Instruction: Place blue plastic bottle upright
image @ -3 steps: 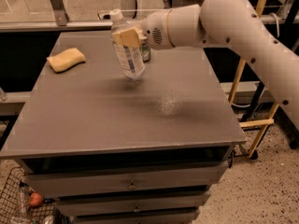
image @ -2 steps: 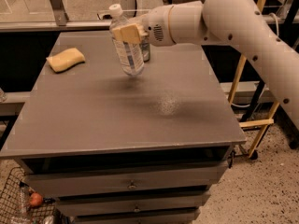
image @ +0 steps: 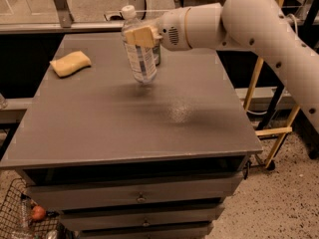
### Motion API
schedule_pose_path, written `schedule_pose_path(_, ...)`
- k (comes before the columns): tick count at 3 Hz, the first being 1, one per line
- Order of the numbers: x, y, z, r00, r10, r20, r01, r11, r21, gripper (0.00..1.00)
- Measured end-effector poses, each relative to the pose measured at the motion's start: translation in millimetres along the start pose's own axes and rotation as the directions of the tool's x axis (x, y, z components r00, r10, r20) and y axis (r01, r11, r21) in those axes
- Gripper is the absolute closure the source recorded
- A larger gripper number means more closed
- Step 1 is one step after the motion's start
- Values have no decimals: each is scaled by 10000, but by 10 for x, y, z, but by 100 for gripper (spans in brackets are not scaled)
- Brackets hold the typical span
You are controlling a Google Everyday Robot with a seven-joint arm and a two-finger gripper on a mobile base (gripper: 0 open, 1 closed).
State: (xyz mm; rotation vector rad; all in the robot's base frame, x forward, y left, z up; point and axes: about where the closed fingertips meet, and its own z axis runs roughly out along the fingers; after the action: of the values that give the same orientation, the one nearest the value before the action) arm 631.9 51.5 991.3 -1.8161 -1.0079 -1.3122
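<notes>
The blue plastic bottle (image: 138, 51) is a clear slim bottle with a white cap and a pale printed label. It stands nearly upright over the back middle of the grey table (image: 99, 128), leaning a little to the left at the top, its base at or just above the surface. My gripper (image: 141, 35) reaches in from the right and is shut on the bottle's upper part, its tan fingers (image: 139, 36) across the front. A green can (image: 157, 54) shows partly behind the bottle.
A yellow sponge (image: 71, 63) lies at the table's back left. The table has drawers below. A wire basket (image: 25, 218) stands on the floor at lower left. A yellow frame (image: 271, 128) is to the right. A rail runs behind.
The bottle and gripper have moved slightly.
</notes>
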Motion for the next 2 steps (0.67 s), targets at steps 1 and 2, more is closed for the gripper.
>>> schedule_pose_path(1,-111,7,-2,9996,246,-118,-246,9997,-38,100)
schedule_pose_path(2,-209,4,-7,9990,396,-208,-397,9992,-61,100)
